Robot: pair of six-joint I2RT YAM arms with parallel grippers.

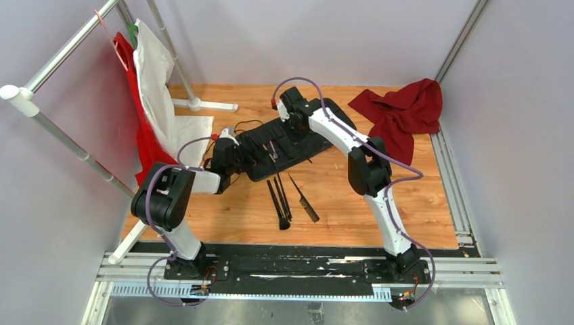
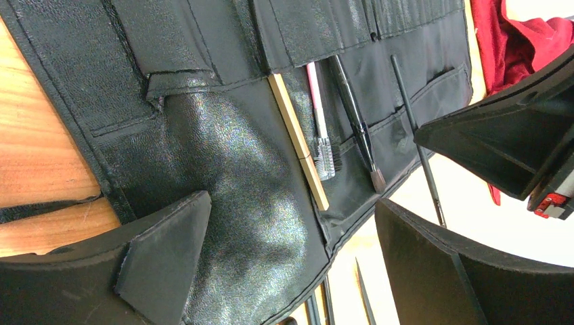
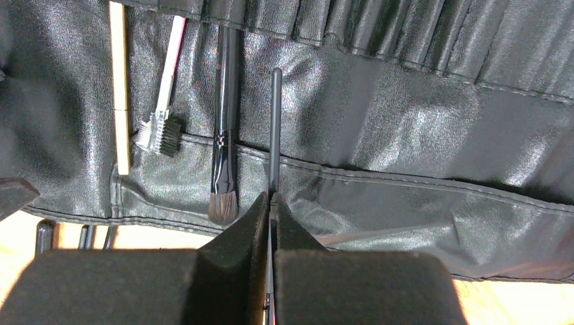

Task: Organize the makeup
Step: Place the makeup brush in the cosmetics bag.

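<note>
Wooden table (image 1: 406, 203), roll-up case (image 1: 308, 143), brushes (image 1: 279, 200), red cloth (image 1: 403, 112)

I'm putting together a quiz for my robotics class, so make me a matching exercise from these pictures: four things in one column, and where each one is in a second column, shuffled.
Things:
1. thin black brush
2. pink-handled brow comb
3. black comb
4. red cloth

Places:
A. lying loose on the wooden table, on the near side of the case
B. pinched in the right gripper
C. bunched at the table's far right corner
D. handle tucked into a slot of the black case

Pairs: 1-B, 2-D, 3-A, 4-C.
</note>
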